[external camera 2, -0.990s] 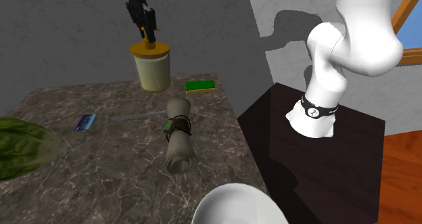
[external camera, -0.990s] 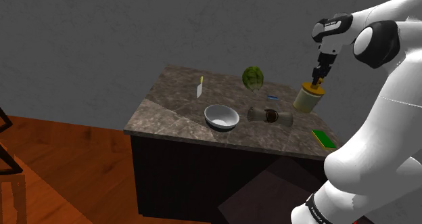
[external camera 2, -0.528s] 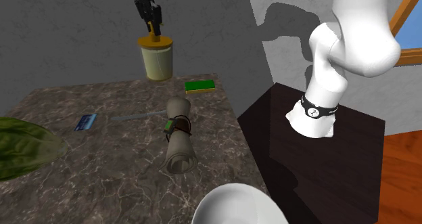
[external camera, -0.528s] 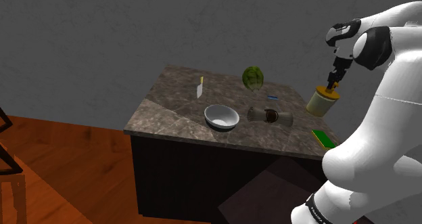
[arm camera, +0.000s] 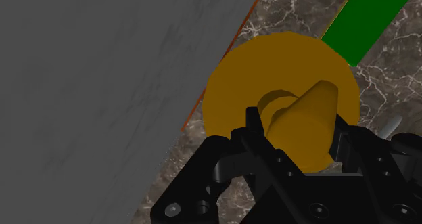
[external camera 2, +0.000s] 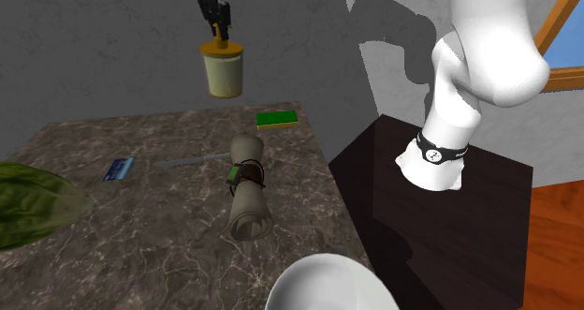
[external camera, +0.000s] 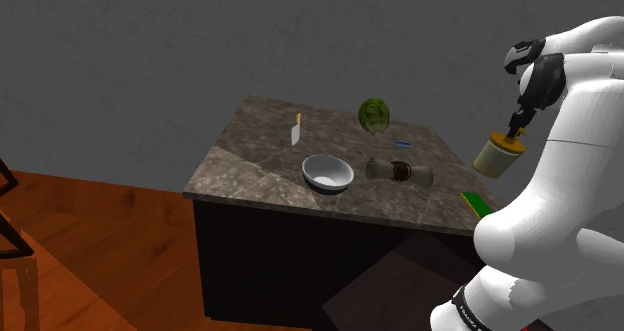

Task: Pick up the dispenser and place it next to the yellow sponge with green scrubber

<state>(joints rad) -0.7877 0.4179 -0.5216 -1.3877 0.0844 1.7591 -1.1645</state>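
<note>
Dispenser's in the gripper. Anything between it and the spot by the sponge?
Nothing visible. The gripper holds the dispenser by its pump, in the air near the sponge. The counter is bare right beside the sponge; the roll lies farther off, out of the path.

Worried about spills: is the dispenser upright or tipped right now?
Nearly upright: the dispenser hangs cap-up from the gripper, clear of the countertop.
</note>
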